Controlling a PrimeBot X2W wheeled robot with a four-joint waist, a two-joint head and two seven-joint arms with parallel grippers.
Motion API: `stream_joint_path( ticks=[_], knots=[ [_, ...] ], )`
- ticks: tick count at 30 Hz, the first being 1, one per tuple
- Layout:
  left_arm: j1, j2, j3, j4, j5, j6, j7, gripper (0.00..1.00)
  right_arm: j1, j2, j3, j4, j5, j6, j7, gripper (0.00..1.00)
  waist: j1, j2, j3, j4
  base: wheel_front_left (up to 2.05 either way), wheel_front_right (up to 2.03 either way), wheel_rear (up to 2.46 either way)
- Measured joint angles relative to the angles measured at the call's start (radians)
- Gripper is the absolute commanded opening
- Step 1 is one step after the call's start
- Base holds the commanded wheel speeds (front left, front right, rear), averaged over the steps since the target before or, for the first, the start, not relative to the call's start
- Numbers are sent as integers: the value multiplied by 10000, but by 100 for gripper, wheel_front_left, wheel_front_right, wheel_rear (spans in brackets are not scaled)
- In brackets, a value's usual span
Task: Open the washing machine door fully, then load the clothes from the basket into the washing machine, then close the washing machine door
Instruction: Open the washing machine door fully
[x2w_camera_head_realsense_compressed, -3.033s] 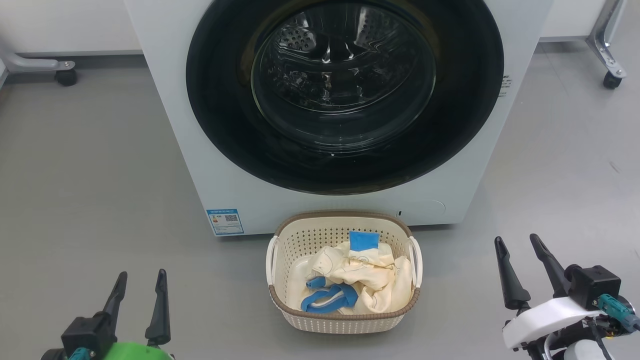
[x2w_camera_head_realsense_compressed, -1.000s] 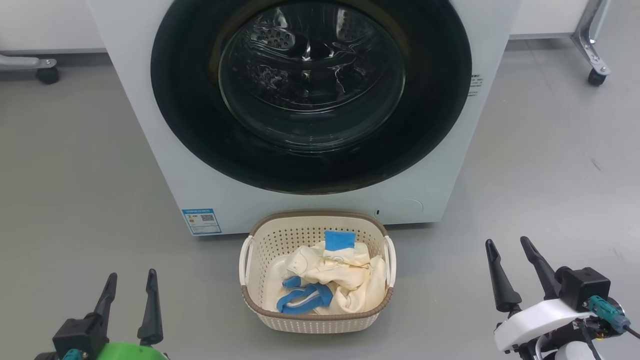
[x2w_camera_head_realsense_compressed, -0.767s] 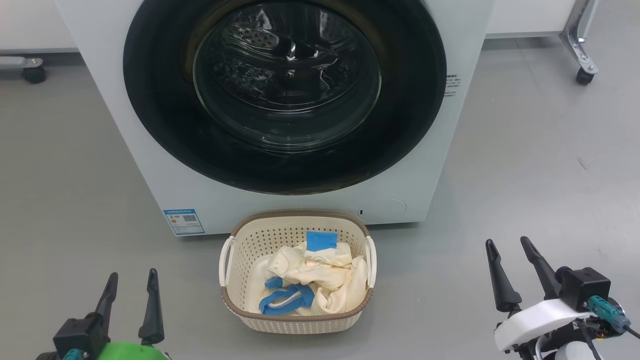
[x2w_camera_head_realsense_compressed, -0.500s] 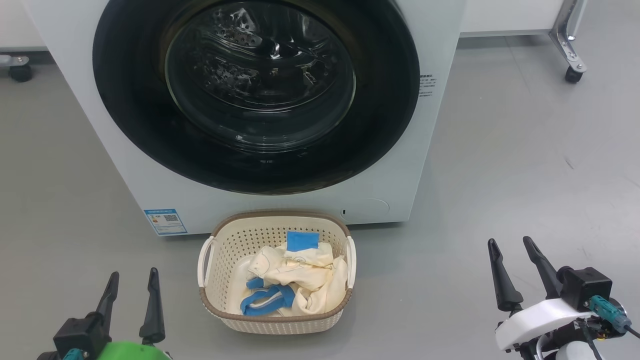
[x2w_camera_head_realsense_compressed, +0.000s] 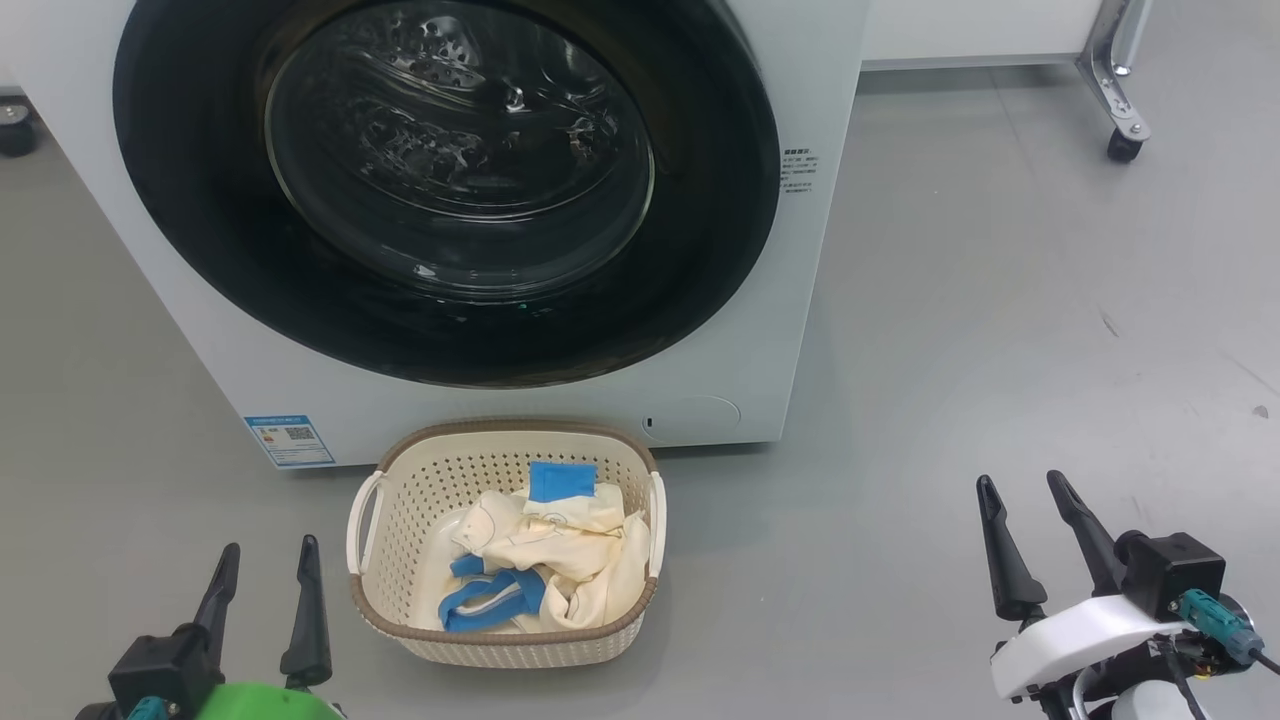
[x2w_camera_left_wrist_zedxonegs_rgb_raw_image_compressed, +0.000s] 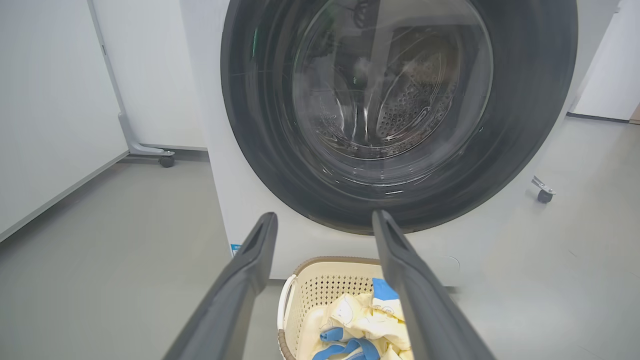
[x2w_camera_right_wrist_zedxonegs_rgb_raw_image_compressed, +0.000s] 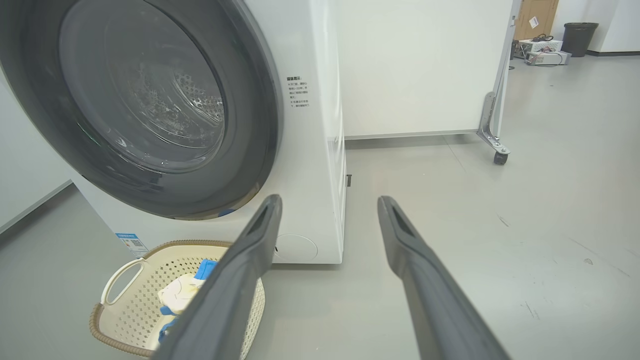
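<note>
The white washing machine (x2w_camera_head_realsense_compressed: 800, 90) stands ahead with its round black-rimmed door (x2w_camera_head_realsense_compressed: 200, 230) shut flat against the front. On the floor before it sits the cream basket (x2w_camera_head_realsense_compressed: 500, 440) holding cream-yellow clothes (x2w_camera_head_realsense_compressed: 560, 540) with blue trim. My left gripper (x2w_camera_head_realsense_compressed: 265, 555) is open at the lower left, just left of the basket. At the lower right my right gripper (x2w_camera_head_realsense_compressed: 1018, 490) is open, well away from the basket. The left wrist view shows the door (x2w_camera_left_wrist_zedxonegs_rgb_raw_image_compressed: 530, 100) and the basket (x2w_camera_left_wrist_zedxonegs_rgb_raw_image_compressed: 325, 280) beyond its open fingers. In the right wrist view the machine (x2w_camera_right_wrist_zedxonegs_rgb_raw_image_compressed: 320, 150) and the basket (x2w_camera_right_wrist_zedxonegs_rgb_raw_image_compressed: 140, 260) lie to the left.
Grey floor spreads around the machine, widest on the right. A castered metal frame leg (x2w_camera_head_realsense_compressed: 1115, 100) stands at the back right, with white panels (x2w_camera_right_wrist_zedxonegs_rgb_raw_image_compressed: 420, 65) behind. A blue label (x2w_camera_head_realsense_compressed: 288, 440) marks the machine's lower left corner.
The whole head view has shifted: the machine and basket now sit further left in it, so the camera has turned or rolled right. Both grippers stay open.
</note>
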Motion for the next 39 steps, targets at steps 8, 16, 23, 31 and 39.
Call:
stream_joint_path(
  ticks=[8, 16, 23, 31, 39],
  knots=[
    [-2, -6, 6, 6, -12, 0, 0, 100, -7, 2, 13, 0, 0, 0, 0, 100, 0, 0, -6, -7, 20, 20, -40],
    [-2, -8, -29, 12, -12, 0, 0, 100, -39, 0, 21, 0, -2, 0, 0, 100, 0, 0, -87, -38, 3, 3, -6],
    [2, -8, -59, 23, -13, 0, 0, 100, -39, 0, 19, 2, -59, 0, 0, 100, 0, 0, -194, -54, 0, 0, 0],
    [10, -10, -115, 23, -27, 0, 0, 100, -37, -4, 92, 2, -59, 0, 0, 100, 0, 0, -279, -61, 0, 0, 0],
    [12, -10, -121, 23, -31, 0, 0, 100, -35, -13, 107, 15, -61, 0, 0, 0, 0, 0, -271, -62, 0, 0, 0]
  ],
)
